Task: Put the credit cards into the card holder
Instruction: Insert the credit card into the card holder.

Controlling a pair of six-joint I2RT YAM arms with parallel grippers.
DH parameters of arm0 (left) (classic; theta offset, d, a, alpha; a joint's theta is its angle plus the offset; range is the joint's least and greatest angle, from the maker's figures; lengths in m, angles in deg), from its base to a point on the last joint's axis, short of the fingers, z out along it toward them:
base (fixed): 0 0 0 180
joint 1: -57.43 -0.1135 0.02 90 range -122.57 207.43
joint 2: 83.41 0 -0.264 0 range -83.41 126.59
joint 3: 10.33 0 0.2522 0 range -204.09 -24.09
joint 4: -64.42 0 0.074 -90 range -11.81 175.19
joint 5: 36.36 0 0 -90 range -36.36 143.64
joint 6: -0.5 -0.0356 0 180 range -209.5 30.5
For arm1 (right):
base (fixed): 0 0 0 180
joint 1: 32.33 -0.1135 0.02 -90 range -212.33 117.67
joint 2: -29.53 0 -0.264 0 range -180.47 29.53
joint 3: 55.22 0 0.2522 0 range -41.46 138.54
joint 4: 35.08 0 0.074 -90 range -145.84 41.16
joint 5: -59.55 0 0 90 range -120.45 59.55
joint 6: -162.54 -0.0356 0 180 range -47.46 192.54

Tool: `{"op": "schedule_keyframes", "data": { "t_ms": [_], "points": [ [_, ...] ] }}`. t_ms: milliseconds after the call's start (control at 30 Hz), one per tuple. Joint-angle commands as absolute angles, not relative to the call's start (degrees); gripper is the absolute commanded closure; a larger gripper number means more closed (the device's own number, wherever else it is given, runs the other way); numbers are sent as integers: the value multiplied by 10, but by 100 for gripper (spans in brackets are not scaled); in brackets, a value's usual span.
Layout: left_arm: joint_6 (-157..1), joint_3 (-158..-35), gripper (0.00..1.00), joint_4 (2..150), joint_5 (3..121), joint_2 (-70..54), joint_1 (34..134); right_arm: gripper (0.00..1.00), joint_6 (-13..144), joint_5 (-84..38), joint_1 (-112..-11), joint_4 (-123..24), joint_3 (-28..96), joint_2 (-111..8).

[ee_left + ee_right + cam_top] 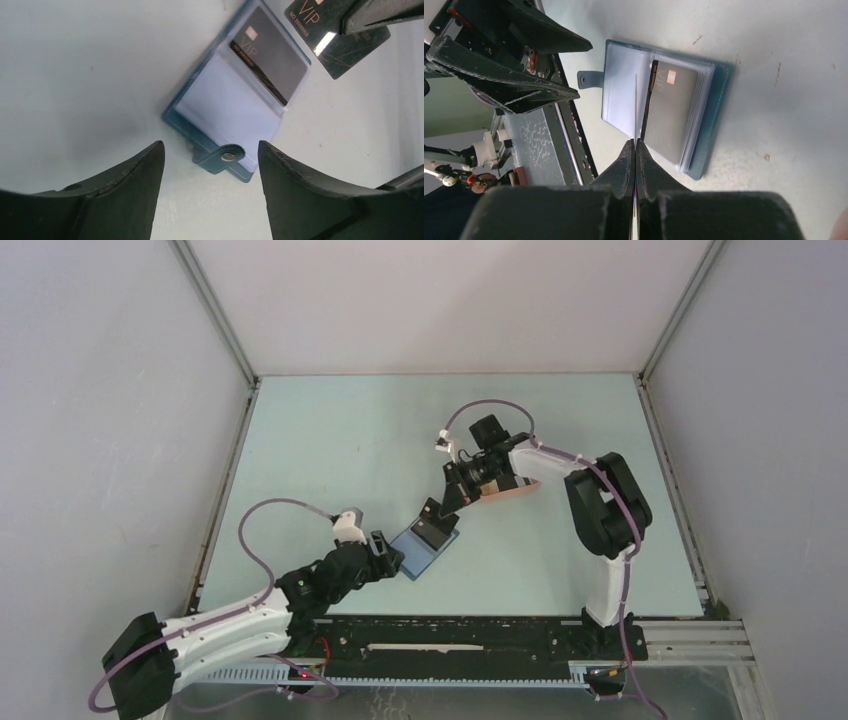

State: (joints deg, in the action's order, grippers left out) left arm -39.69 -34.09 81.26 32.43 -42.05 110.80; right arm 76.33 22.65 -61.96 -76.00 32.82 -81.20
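The dark-blue card holder lies open on the table, light-blue sleeves up, with its snap tab toward my left gripper. One dark grey card sits in a clear sleeve; it also shows in the right wrist view. My right gripper is shut on a black VIP credit card and holds it tilted just above the holder's far edge. In the right wrist view this card shows edge-on over the holder. My left gripper is open and empty, just in front of the tab.
A peach-pink tray lies partly hidden behind the right wrist. The left arm's fingers show close to the holder's left side. The black rail runs along the table's near edge.
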Motion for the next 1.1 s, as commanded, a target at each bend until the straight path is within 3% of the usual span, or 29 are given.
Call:
{"op": "schedule_keyframes", "data": {
  "t_ms": [0, 400, 800, 1067],
  "points": [
    [-318, -320, 27, 824, 338, -432, 1082, 100, 777, 255, -636, -811, 386, -858],
    [-277, -317, 33, 756, 403, -344, 1030, 100, 794, 266, -654, -873, 436, -939],
    [-297, -336, 46, 754, 420, -275, 1012, 100, 805, 295, -661, -889, 445, -964],
    [-322, -345, 49, 739, 432, -238, 1000, 100, 787, 278, -663, -878, 444, -973]
  ]
}}
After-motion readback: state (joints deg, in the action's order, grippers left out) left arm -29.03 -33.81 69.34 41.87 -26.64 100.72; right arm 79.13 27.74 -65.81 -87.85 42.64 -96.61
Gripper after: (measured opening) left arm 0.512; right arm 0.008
